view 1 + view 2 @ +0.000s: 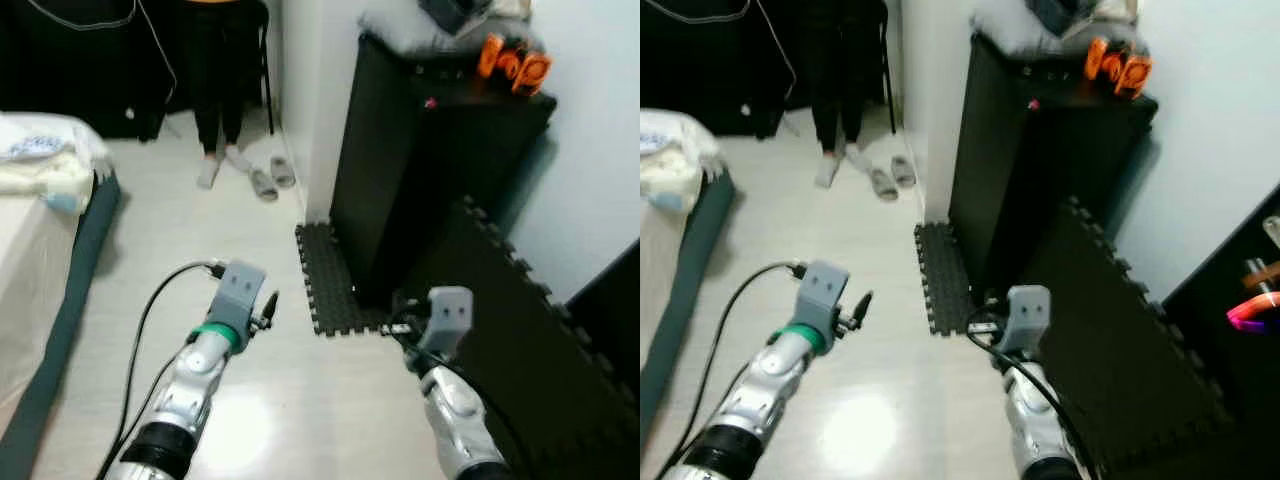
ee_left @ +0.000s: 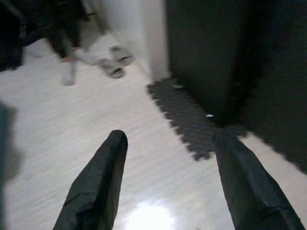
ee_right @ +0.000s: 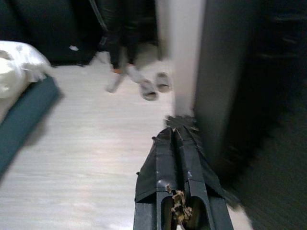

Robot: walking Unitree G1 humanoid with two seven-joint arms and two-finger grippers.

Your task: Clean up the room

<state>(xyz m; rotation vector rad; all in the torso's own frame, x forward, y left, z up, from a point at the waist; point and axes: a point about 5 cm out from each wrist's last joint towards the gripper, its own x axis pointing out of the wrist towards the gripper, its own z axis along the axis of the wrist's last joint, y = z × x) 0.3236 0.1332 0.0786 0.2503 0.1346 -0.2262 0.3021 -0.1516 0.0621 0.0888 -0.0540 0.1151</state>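
Observation:
A pair of grey slippers (image 1: pixel 270 180) lies on the pale floor by the white wall corner, next to a person's legs (image 1: pixel 215 110) in black trousers and white socks. Black puzzle foam mat pieces (image 1: pixel 335 285) lie at the foot of a tall black cabinet (image 1: pixel 420 160). My left gripper (image 2: pixel 170 136) is open over bare floor, its fingers (image 2: pixel 96 187) wide apart with nothing between them. My right gripper (image 3: pixel 178 136) is shut and points toward the mat's edge; a small brown scrap (image 3: pixel 179 206) sits near the base of its fingers.
A large black foam mat (image 1: pixel 510 330) leans against the right wall. An orange object (image 1: pixel 515 62) and grey cloth (image 1: pixel 400 35) top the cabinet. A bed (image 1: pixel 40 260) with white bedding (image 1: pixel 40 160) stands on the left. Open floor (image 1: pixel 200 230) lies ahead.

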